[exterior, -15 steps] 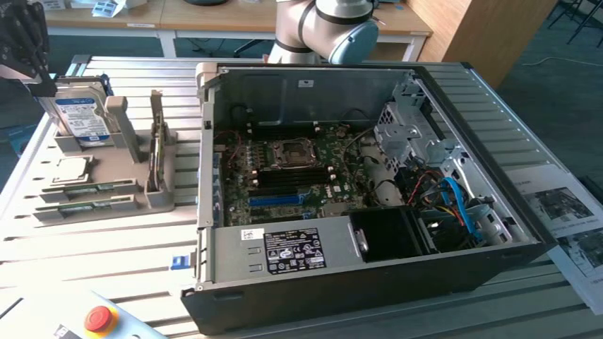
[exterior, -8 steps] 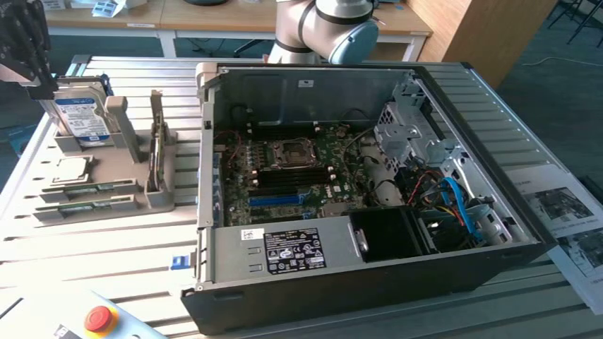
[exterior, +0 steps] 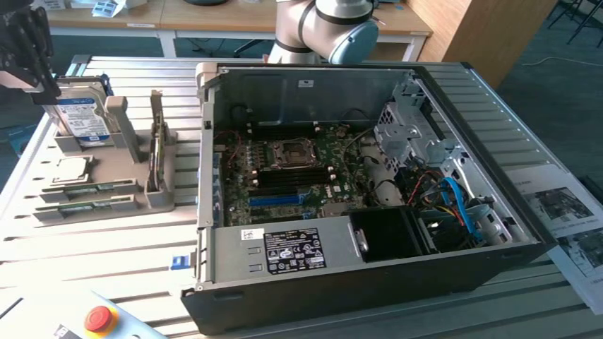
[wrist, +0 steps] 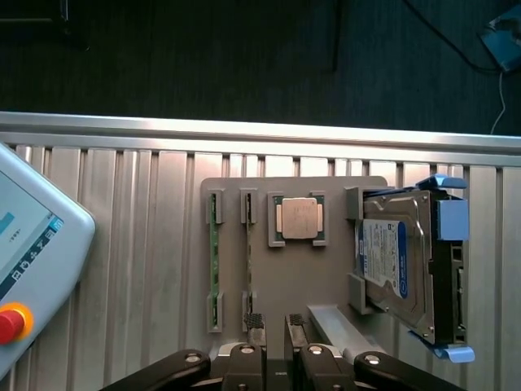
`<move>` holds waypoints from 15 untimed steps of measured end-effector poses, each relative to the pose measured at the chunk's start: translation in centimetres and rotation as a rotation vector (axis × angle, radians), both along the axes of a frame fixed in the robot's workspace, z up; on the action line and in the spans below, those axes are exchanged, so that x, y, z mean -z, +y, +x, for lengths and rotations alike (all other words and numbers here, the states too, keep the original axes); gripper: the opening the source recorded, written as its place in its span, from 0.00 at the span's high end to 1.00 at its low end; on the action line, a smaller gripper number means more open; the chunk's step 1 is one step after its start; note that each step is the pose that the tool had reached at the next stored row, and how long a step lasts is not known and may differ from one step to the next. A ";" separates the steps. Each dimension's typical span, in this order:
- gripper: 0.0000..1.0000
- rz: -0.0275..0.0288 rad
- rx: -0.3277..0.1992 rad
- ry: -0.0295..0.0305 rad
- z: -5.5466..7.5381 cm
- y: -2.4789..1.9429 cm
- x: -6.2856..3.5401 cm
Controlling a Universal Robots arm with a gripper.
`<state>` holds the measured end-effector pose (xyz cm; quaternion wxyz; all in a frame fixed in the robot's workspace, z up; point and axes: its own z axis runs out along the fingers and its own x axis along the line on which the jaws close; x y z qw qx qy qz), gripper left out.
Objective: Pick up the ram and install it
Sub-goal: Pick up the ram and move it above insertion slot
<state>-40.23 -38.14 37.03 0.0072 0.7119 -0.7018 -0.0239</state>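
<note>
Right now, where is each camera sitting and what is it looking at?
Exterior view: off the arm, high up, looking down into the open computer case; the arm's grey joint shows behind it.
Wrist view: on the wrist, looking straight down at the parts holder; the tool shows too.
Both share the holder, its two ram sticks and the hard drive.

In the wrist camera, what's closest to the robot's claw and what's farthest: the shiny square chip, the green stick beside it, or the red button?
1. The green ram stick, in the tray slot beside the square chip, right by the gripper.
2. The square chip, in the tray's next pocket.
3. The red button, off the tray, on the pendant.
</note>
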 end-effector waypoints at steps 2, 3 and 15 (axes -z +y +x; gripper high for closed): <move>0.76 0.0000 0.000 0.0000 0.0 -0.01 0.32; 0.76 -0.0001 0.000 0.0000 0.0 -0.01 0.50; 0.76 -0.0001 0.000 0.0000 0.0 -0.03 2.60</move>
